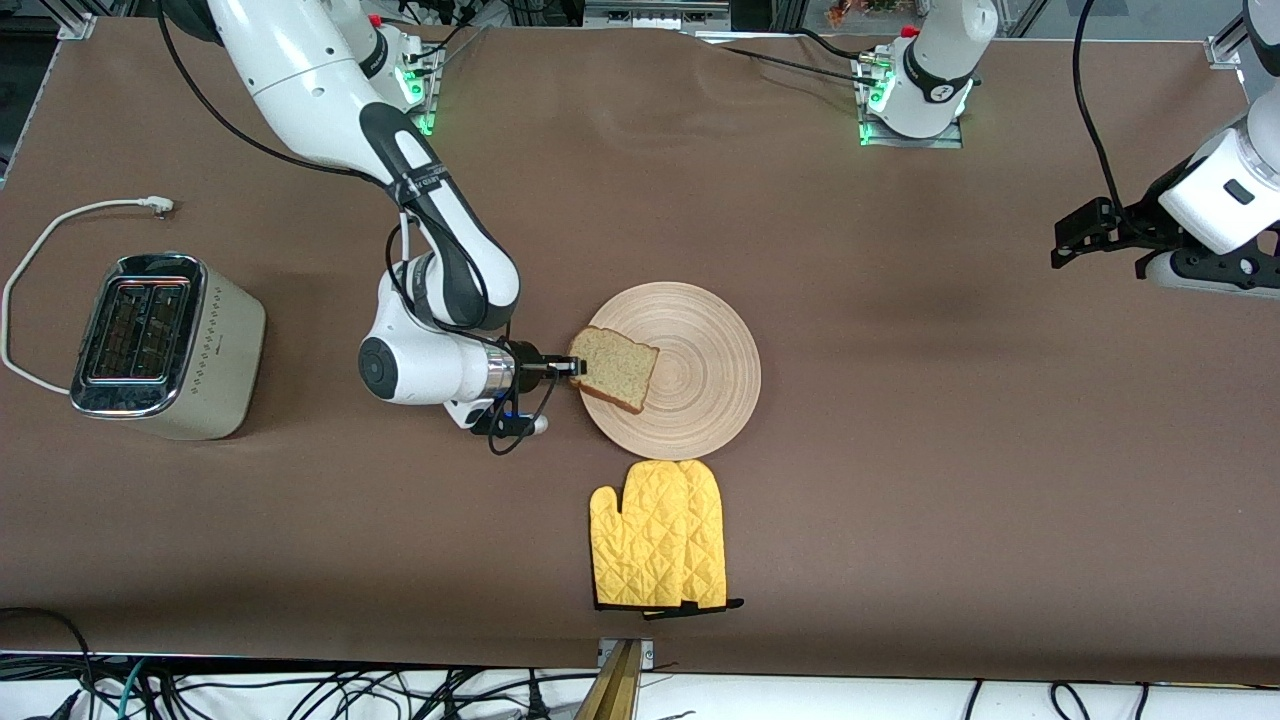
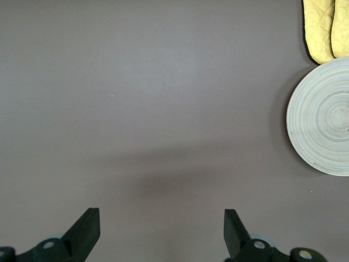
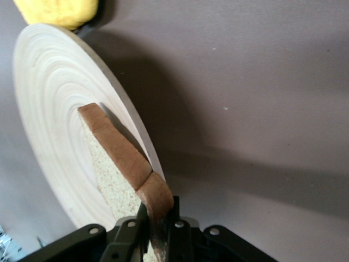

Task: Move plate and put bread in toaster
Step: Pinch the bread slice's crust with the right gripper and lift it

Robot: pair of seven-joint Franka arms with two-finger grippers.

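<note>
Table (image 1: 900, 450) brown, cloth-covered, right gripper (image 1: 573, 367) pinching bread (image 1: 615, 368) over plate (image 1: 690, 380)

A wide table covered in a matte brown cloth (image 1: 900, 450) fills nearly the whole scene, its surface faintly rippled toward the arms' bases. Silver aluminium frame rails (image 1: 75, 25) run along the edge where the bases stand, with dark clutter past them. Along the edge nearest the front camera lies a pale floor strip strewn with tangled black cables (image 1: 300, 695), and a tan wooden bar (image 1: 615, 685) juts up at the middle. Light is even and soft, casting dim shadows.
</note>
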